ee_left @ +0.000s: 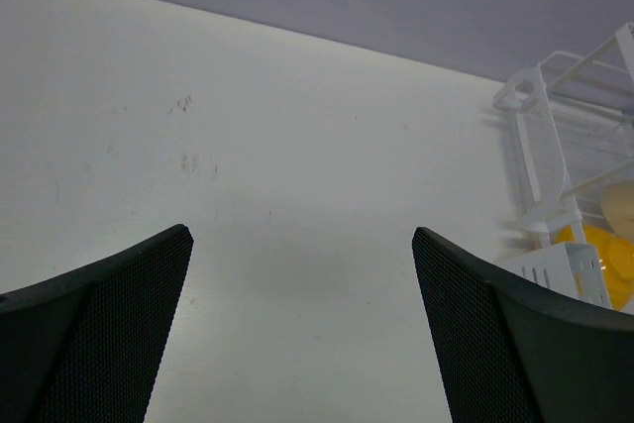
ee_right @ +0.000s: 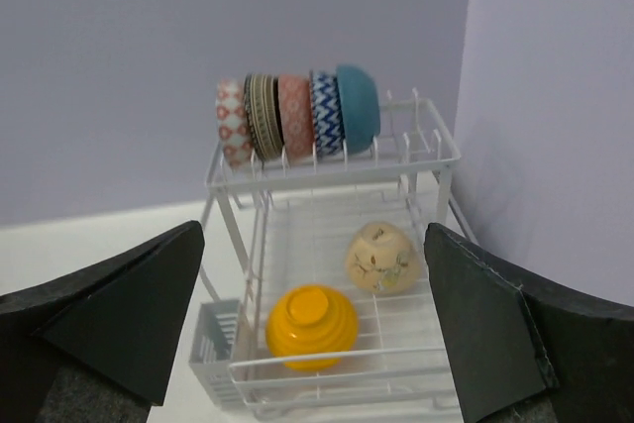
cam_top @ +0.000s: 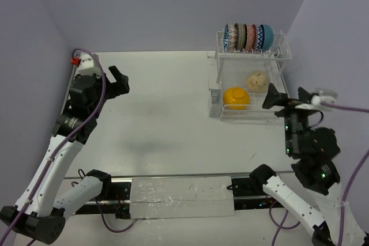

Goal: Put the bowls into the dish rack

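The dish rack (cam_top: 282,56) (ee_right: 436,151) stands at the back right. Several patterned bowls and a teal bowl (cam_top: 266,37) (ee_right: 359,106) stand on edge in its raised prong row. An orange-yellow bowl (cam_top: 236,97) (ee_right: 312,326) and a speckled tan bowl (cam_top: 257,80) (ee_right: 382,257) lie upside down in the lower tray. My right gripper (cam_top: 275,101) (ee_right: 315,329) hangs open just in front of the rack, holding nothing. My left gripper (cam_top: 120,80) (ee_left: 302,329) is open over bare table at the left, far from the rack (ee_left: 555,146).
A small white side basket (ee_right: 216,339) (cam_top: 214,95) hangs on the rack's left front. Lilac walls close the back and both sides. A black rail with taped plastic (cam_top: 181,194) runs along the near edge between the arm bases.
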Motion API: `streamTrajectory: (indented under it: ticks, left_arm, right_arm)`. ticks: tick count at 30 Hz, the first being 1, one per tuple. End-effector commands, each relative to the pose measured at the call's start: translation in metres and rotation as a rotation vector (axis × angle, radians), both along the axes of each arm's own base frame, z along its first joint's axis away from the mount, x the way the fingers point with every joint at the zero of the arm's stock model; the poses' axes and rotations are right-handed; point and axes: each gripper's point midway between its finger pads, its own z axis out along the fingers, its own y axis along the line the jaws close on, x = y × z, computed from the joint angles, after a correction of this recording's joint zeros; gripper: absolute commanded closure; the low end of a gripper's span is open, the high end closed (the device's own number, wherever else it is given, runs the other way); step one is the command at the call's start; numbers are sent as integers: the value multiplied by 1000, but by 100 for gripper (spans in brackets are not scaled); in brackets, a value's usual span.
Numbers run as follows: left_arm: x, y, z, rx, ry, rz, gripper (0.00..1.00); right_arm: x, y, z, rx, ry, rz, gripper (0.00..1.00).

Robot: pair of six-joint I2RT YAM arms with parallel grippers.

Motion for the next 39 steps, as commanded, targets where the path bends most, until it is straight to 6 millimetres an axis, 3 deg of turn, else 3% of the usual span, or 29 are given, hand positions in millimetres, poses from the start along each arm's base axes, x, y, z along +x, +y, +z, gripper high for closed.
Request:
streamTrajectory:
  ticks: [1, 7, 16, 25, 39]
  left_arm:
    - [-16, 18, 36, -13, -84, 71, 1]
    - [-36, 40, 50, 14, -137, 142, 1]
    - [-62, 69, 55, 55, -194, 239, 1]
    - [-70, 76, 47, 54, -193, 263, 1]
    - [-64, 71, 37, 57, -180, 244, 1]
  right_arm:
    - [-23, -15, 3, 94, -79, 0, 0]
    - [-51, -34, -8, 164, -115, -9, 0]
    - [-49, -39, -35, 156, -87, -50, 0]
    - [-47, -39, -30, 160, -124, -56, 0]
    - [-53, -41, -25, 168, -167, -44, 0]
